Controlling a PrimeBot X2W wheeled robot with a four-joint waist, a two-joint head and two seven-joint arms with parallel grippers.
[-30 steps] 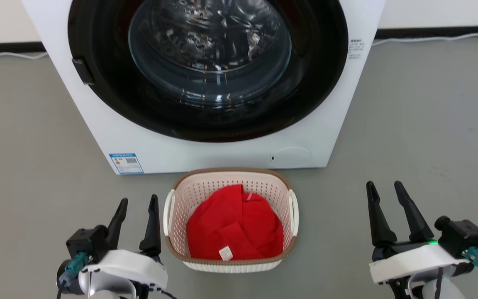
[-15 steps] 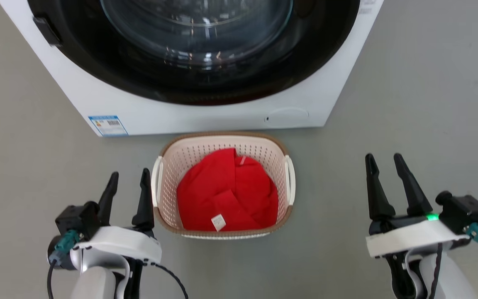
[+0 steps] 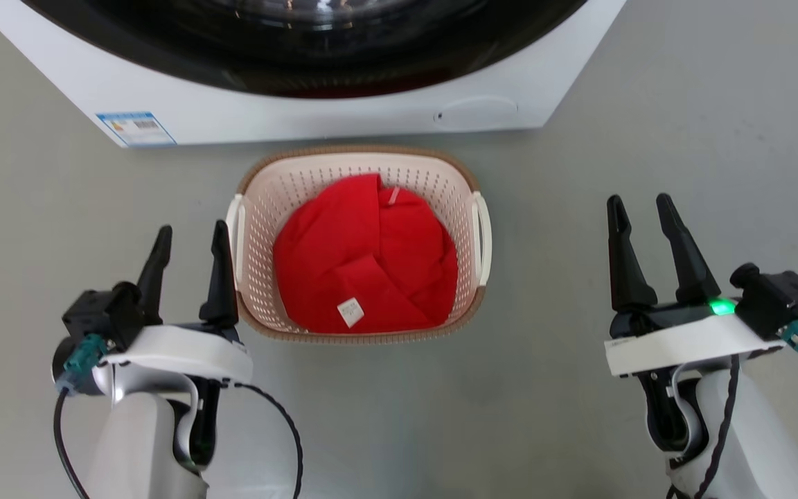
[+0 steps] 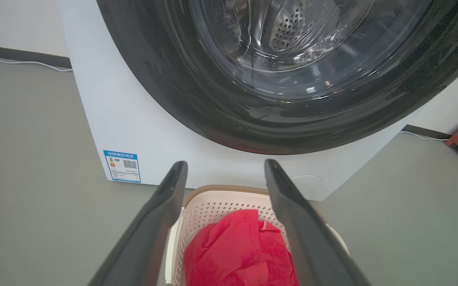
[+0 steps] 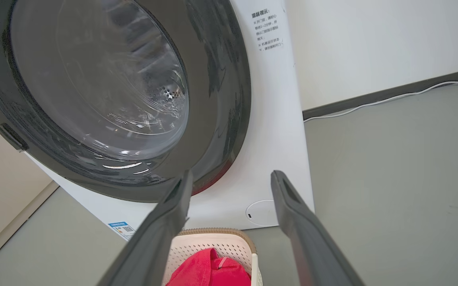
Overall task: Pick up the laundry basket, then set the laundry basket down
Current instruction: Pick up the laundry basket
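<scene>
Laundry basket (image 3: 260,229): holds red garment (image 3: 364,256), just before washing machine (image 3: 302,118). Your left gripper (image 3: 192,227) beside it, right gripper (image 3: 639,199) well apart; both spread, empty.

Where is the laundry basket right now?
In the head view, the laundry basket sits on the floor before the washing machine, between the left gripper, close by, and the right gripper.

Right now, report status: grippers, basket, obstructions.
Left gripper open, beside cream perforated plastic laundry basket. Right gripper open, clear. Basket on grey floor, red cloth inside. White washing machine close behind.
</scene>
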